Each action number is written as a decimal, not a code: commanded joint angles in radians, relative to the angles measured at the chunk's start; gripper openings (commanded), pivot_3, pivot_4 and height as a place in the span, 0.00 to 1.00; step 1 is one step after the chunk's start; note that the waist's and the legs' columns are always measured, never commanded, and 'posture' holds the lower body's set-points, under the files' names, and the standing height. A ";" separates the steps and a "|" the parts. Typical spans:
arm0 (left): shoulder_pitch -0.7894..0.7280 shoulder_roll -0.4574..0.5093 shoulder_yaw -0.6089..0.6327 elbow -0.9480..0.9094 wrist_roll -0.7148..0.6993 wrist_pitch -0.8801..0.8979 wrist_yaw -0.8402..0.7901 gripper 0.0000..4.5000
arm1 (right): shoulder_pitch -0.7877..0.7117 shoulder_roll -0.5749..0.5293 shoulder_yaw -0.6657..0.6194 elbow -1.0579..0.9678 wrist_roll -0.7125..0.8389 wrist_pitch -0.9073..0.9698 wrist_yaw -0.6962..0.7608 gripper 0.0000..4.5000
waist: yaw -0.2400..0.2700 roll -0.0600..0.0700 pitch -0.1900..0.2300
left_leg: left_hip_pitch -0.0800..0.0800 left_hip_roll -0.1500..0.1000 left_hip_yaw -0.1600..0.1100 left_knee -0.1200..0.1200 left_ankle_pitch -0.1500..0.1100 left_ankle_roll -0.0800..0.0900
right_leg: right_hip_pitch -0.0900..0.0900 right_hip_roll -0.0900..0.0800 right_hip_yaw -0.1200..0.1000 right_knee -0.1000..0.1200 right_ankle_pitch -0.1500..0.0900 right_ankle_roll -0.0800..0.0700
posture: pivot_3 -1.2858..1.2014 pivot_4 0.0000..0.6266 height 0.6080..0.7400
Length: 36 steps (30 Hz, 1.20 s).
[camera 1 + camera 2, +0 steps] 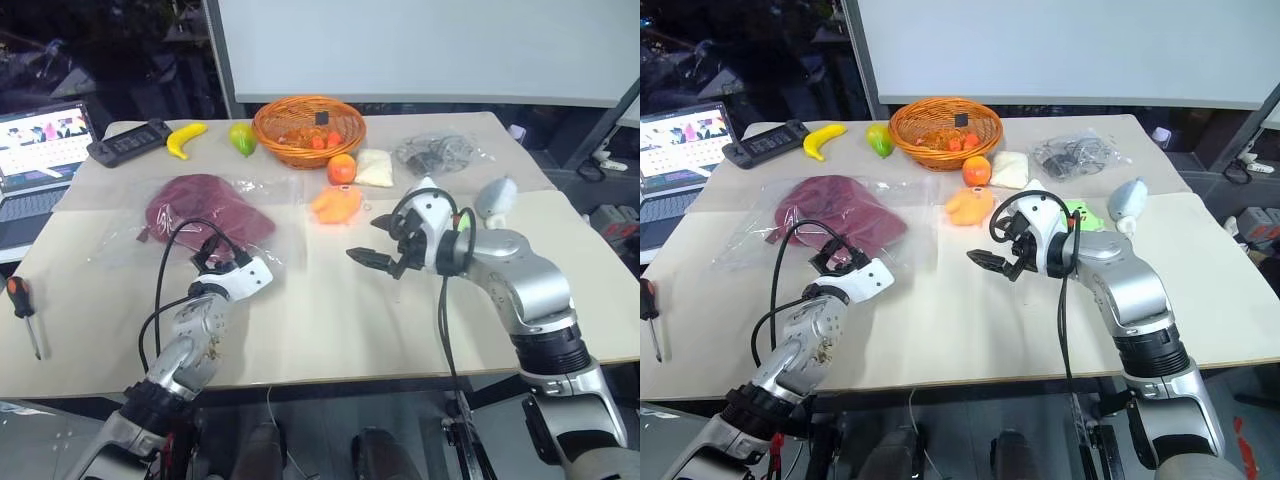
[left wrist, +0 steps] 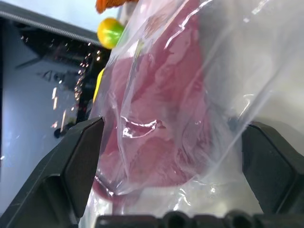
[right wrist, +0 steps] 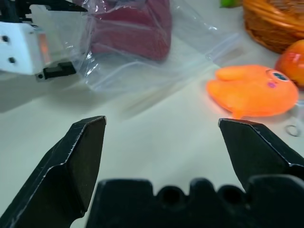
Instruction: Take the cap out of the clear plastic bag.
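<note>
Maroon cloth is showing through the clear plastic bag (image 1: 120, 225), which is lying flat on the table (image 1: 330, 310) in front of the robot's left side. That cloth is the cap (image 1: 205, 208), sitting inside. It looks soft and light, and the bag looks thin, crinkly and slippery. The left gripper (image 1: 222, 258) is reaching the bag's near edge, fingers wide apart with nothing in them. The right gripper (image 1: 385, 245) is hanging above the table, also wide apart and empty. Pinching a loose bag corner seems easiest, I think.

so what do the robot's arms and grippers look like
Both arms are silver-grey metal with black ribbed joints and looping black cables. The left gripper and right gripper have white housings and two black wedge-shaped fingers each.
</note>
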 commanded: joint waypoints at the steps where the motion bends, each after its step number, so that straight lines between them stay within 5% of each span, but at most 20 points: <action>1: 0.031 -0.001 0.018 0.113 0.005 0.013 -0.011 1.00 | -0.011 -0.007 -0.032 -0.033 0.013 0.006 -0.009 1.00 | -0.006 0.001 -0.001 | 0.000 0.000 0.000 0.000 0.000 0.000 | 0.000 0.000 0.000 0.000 0.000 0.000 | 0.52 0.24 1.00; 19: 0.071 -0.029 0.052 0.141 0.006 -0.024 -0.029 1.00 | 0.003 -0.015 -0.041 -0.045 0.022 0.015 -0.021 1.00 | -0.007 0.004 -0.004 | 0.001 0.000 0.001 -0.004 0.000 0.000 | 0.000 0.000 0.002 -0.003 0.000 0.000 | 0.52 0.24 1.00; 23: 0.075 -0.042 0.065 0.142 -0.011 -0.043 -0.028 0.79 | 0.006 -0.019 -0.042 -0.042 0.024 0.011 -0.020 1.00 | -0.007 0.005 -0.004 | 0.001 0.000 0.001 -0.005 0.000 0.000 | 0.000 0.000 0.003 -0.004 0.000 0.000 | 0.52 0.24 1.00; 32: 0.090 -0.067 0.103 0.126 -0.016 -0.051 -0.022 0.06 | 0.009 -0.022 -0.040 -0.036 0.025 0.005 -0.016 1.00 | -0.004 0.011 -0.010 | 0.003 -0.001 0.002 -0.012 0.000 0.000 | 0.000 -0.001 0.003 -0.008 0.000 0.000 | 0.52 0.24 1.00; 36: 0.093 -0.072 0.109 0.126 -0.011 -0.050 -0.024 0.00 | 0.009 -0.022 -0.036 -0.032 0.024 0.001 -0.013 1.00 | -0.006 0.012 -0.011 | 0.004 -0.001 0.002 -0.012 0.000 0.000 | 0.001 -0.001 0.003 -0.008 0.000 0.001 | 0.52 0.24 1.00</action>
